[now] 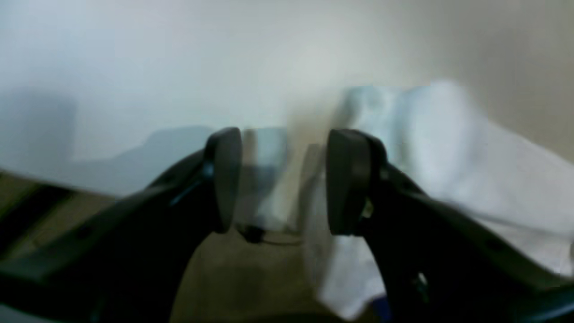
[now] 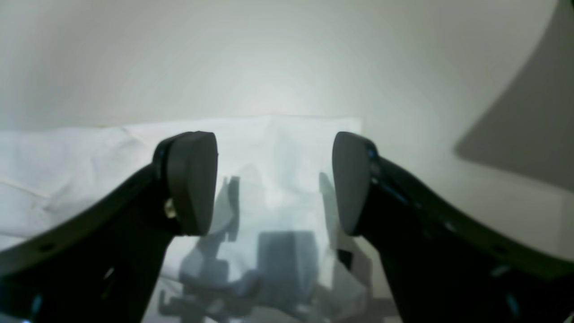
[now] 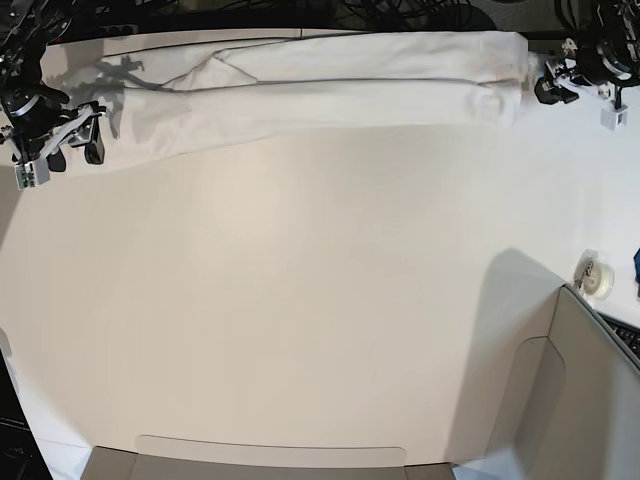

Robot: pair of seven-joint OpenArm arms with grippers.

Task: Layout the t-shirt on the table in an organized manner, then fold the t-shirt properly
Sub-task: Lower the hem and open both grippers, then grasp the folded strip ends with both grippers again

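A grey-beige box panel stood at the lower right corner of the overhead view. Just above it lay a small white roll of tape. Far above the box, along the top edge, dark cables tangled. Light was soft and even.

- No text, label, brand, number or sign can be read in any of the three views.
- The t-shirt lies with plain white cloth showing (no print or lettering visible on this side).
- The table shows a bare white surface with no markings.
- The left wrist view is too blurred to make out any writing, and the right wrist view shows only plain cloth and tabletop.
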